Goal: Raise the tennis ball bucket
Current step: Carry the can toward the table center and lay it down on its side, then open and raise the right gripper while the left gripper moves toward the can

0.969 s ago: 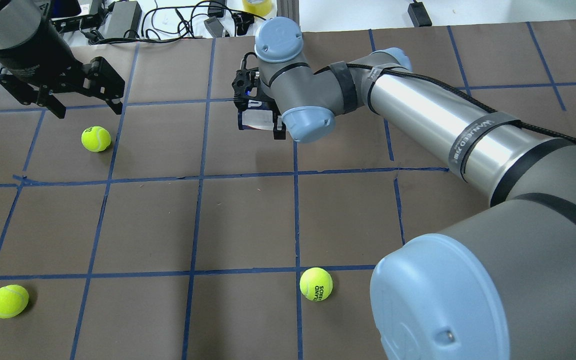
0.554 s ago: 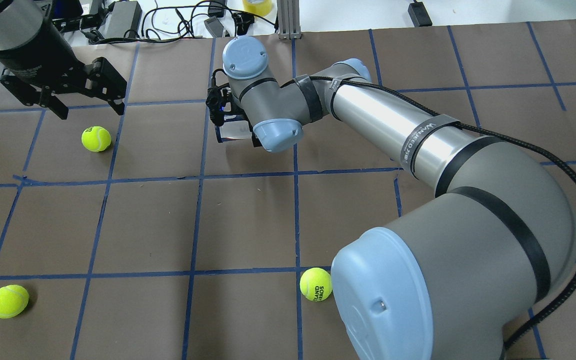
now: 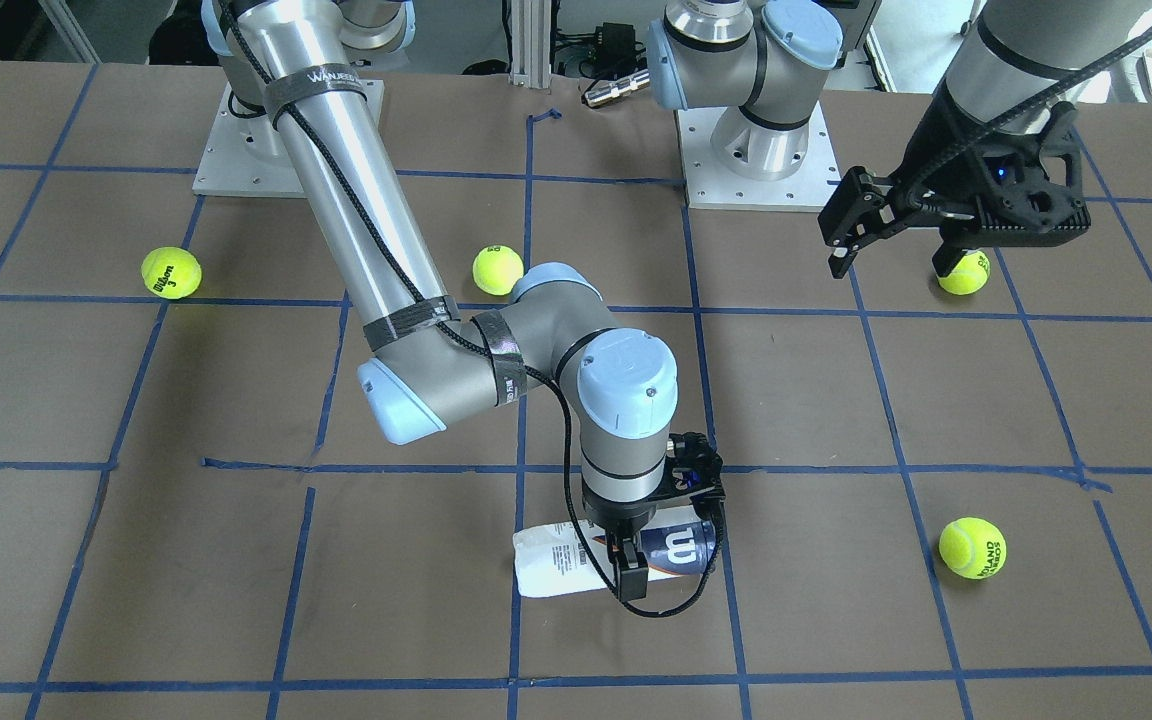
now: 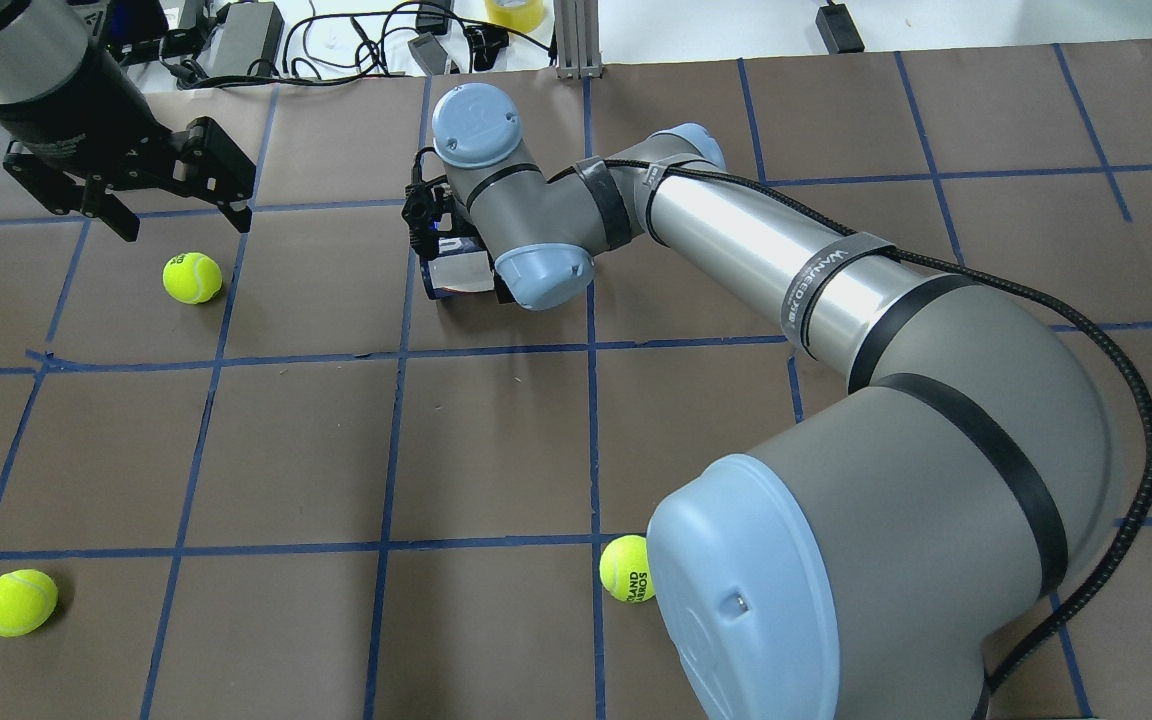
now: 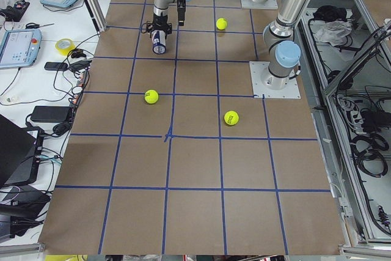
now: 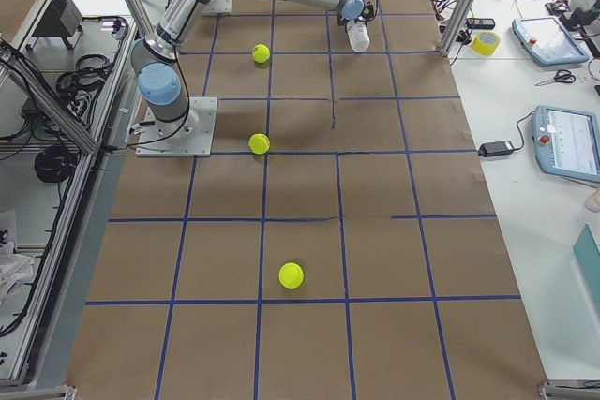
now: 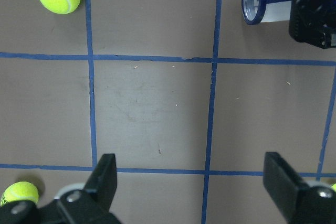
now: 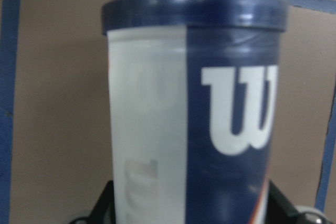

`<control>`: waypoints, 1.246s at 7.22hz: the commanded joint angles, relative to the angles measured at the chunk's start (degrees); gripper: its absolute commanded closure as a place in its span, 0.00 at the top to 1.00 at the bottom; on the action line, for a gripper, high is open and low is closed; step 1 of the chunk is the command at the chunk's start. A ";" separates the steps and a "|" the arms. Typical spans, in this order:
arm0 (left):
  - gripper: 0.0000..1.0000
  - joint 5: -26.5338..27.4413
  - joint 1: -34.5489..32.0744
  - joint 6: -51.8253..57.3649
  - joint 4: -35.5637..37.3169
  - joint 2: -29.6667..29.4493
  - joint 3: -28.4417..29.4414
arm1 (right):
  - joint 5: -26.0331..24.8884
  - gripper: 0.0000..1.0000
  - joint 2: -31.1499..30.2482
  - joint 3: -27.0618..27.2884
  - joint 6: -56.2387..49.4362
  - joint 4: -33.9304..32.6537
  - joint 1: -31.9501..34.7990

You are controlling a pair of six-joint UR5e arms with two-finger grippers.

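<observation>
bucket: tennis ball bucket [image 3: 556,562] lies on its side on the table [image 3: 936,640], on the side away from the robot's bases. the navy rim end points toward the left arm's side. the mouth looks empty in the left wrist view.
right gripper: right gripper [image 3: 626,555] comes straight down over the tube, one finger on each side of the body. the right wrist view shows the wall filling the gap between them, but they are opening, so i read it as letting go of the bucket.
why there: the pinch went across the axis, which stops a round tube rolling away. it sits near mid-length, so the tube should settle roughly level rather than tip.
lift status: my read is that the grasp is being released and no lift is under way. cannot tell whether there is any gap under the tube.
left gripper: left gripper [image 4: 179,215] has its fingers wide apart and holds nothing. it hovers above a loose ball [image 4: 192,277], well apart from the bucket. it looks parked clear of the right arm's path.
other balls: two more [image 3: 171,272] [image 3: 497,269] lie near the bases and one [image 3: 972,547] lies on the bucket's side. none touch the bucket, and none are the target.
next: finish opening and rise away empty, leaving the tube on the table.
risk: the thin, smooth plastic may flex or slip in the pinch. the wrist cable [image 3: 681,598] loops just beside the tube.
</observation>
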 commanded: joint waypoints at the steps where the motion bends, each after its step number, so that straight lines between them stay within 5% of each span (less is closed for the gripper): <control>1: 1.00 0.20 0.00 0.00 0.01 0.00 0.08 | -0.20 1.00 -1.82 0.12 -0.29 0.50 -0.04; 6: 1.00 0.12 -0.26 -0.35 0.44 -0.35 -0.45 | -0.73 1.00 -21.11 4.76 0.68 18.57 -12.06; 9: 1.00 -1.99 -0.35 -0.09 1.85 -2.36 -0.62 | -1.43 1.00 -34.58 11.97 14.05 19.74 -20.50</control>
